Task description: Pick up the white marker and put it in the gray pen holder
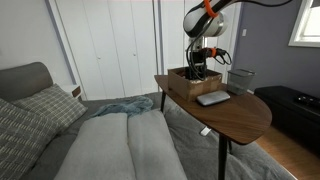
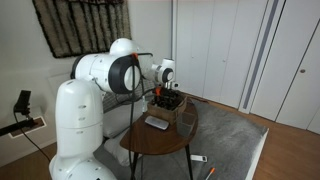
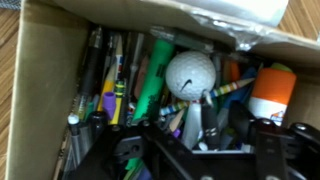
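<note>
My gripper (image 3: 196, 150) hangs low over the open brown cardboard box (image 3: 40, 70), which is full of pens. It shows in both exterior views (image 1: 200, 70) (image 2: 168, 98). Its fingers stand wide apart on either side of a pale whitish marker (image 3: 192, 125), which lies among the pens just below a white golf ball (image 3: 190, 73). The fingers are closing on the marker. The gray mesh pen holder (image 1: 241, 79) stands on the far part of the table beside the box. Its edge shows at the top left corner of the wrist view.
A flat grey slab (image 1: 212, 98) lies on the round wooden table (image 1: 240, 115) beside the box. In the box are a green marker (image 3: 150, 85) and an orange-capped tube (image 3: 270, 95). A bed (image 1: 120, 145) is next to the table.
</note>
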`<action>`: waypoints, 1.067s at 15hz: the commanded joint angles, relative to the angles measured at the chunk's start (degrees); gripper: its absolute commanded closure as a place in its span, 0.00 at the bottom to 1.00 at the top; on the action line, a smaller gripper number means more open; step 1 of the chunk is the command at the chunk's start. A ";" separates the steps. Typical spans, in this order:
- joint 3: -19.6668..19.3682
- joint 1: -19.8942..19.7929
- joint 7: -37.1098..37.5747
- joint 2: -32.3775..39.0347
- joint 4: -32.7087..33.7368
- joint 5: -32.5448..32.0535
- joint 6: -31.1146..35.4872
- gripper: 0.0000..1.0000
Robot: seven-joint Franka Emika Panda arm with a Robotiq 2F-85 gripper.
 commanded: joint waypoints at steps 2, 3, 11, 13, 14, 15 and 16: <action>0.93 0.17 -2.56 1.45 -0.05 1.79 -2.81 0.66; 0.81 0.11 -2.70 1.22 0.00 1.55 -4.10 0.72; -0.02 -1.22 -2.75 -4.49 0.18 3.13 -2.23 0.96; 0.03 -1.65 -3.98 -6.58 0.02 5.46 -1.43 0.95; 0.00 -1.78 -4.59 -7.53 0.06 6.90 -1.04 0.95; -0.04 -1.90 -5.55 -8.57 -0.09 8.35 -0.84 0.95; -0.14 -1.96 -6.34 -9.34 -0.17 9.61 -0.53 0.95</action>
